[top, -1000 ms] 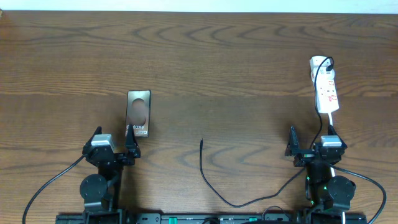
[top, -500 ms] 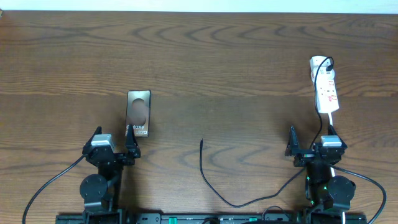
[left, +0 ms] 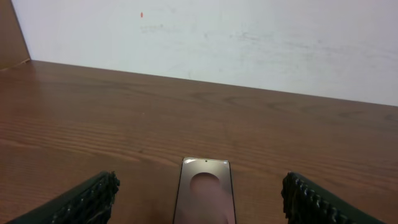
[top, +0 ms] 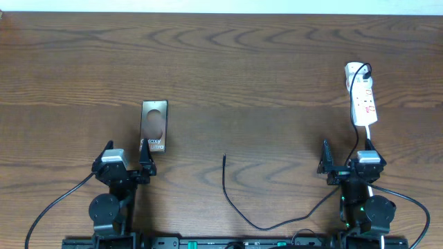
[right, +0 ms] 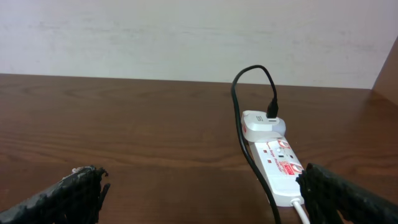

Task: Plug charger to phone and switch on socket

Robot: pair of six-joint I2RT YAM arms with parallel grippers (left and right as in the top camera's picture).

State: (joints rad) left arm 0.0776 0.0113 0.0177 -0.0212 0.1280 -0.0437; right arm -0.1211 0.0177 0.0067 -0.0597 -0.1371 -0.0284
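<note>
Phone just ahead of left gripper; charger tip seemingly free mid-table.

Sitting folded low at the near edge of the counter, well apart, with the left hand and the right hand both spread wide, holding nothing, fingers aimed toward the far edge.

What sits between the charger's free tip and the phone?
Nothing; the overhead view shows only bare table between the charger's tip and the phone.
</note>
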